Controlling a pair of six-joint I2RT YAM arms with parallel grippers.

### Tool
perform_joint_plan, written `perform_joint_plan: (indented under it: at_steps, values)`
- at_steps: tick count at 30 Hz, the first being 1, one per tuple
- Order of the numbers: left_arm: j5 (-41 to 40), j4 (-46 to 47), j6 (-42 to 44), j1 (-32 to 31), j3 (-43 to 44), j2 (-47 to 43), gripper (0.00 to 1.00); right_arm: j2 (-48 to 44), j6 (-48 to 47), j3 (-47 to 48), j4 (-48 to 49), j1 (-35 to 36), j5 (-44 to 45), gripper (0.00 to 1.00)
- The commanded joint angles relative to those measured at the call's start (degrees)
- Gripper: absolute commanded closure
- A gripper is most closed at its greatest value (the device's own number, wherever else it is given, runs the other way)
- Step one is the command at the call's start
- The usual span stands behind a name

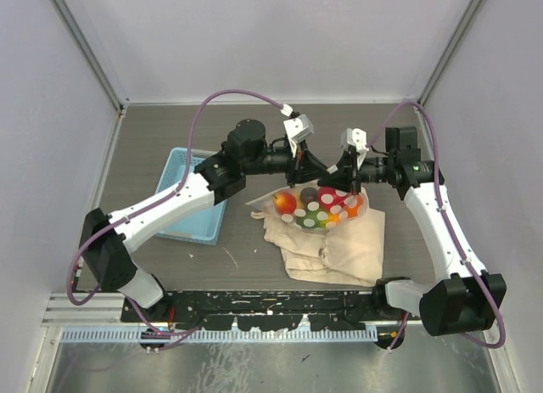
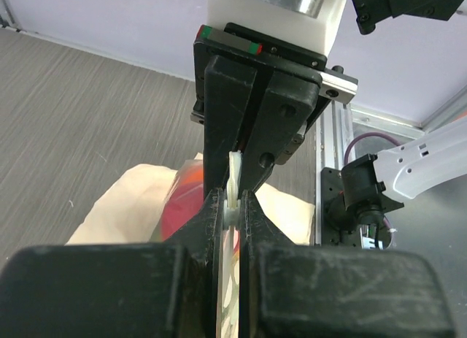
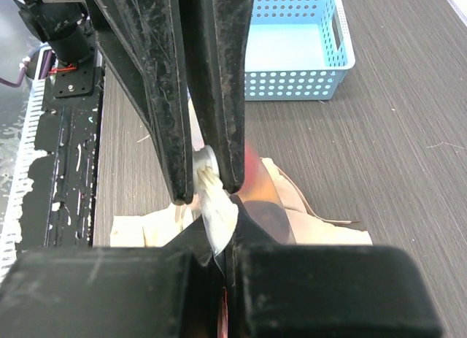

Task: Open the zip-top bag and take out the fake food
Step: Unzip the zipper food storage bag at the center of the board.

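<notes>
Pale walls box in a grey wood-grain surface (image 1: 170,138), and all the action sits at its middle. The zip-top bag (image 1: 324,208), clear with white spots, lies on a beige cloth bag (image 1: 339,257), just right of the light blue basket (image 1: 180,160). Inside it the fake food (image 1: 286,203) shows red, orange, green and one dark maroon piece, every bit of it bagged.

Both arms meet over the far edge of the bag. The left end effector (image 2: 233,206) is pinched down to a sliver, and the left wrist view shows a thin pale strip of the bag's mouth nipped between its fingers. The right end effector (image 3: 208,179) is clamped as well, with a fold of clear plastic bunched between its tips.

So each side seems to have a lip, and the job in hand looks like the pull-apart. To do it well, the two should draw away from one another, left going left and right going right. The pull should be steady and level, so the zip peels open rather than the whole bag lifting.

Whether each holds only one lip, not both layers, cannot be told from here. If one has both, the seal will not part. The plastic looks slick and crinkly, so a jerk could slip it free, though the weight of the fruit should help anchor the bag. Nothing is out yet; the opening comes first.
</notes>
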Motion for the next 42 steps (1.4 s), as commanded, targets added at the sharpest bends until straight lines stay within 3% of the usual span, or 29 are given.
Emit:
perform_joint_plan:
  at_steps: [1,42]
  values:
    - [-0.76,-3.00,3.50,0.11,2.03,-3.13,1.00,-0.50,0.84,0.65,1.64,-0.74,-3.46,0.99]
    - [-2.63,-7.37,9.50,2.62,-1.79,-7.25,1.00,-1.20,3.18,0.30,3.05,-6.49,-7.56,0.99]
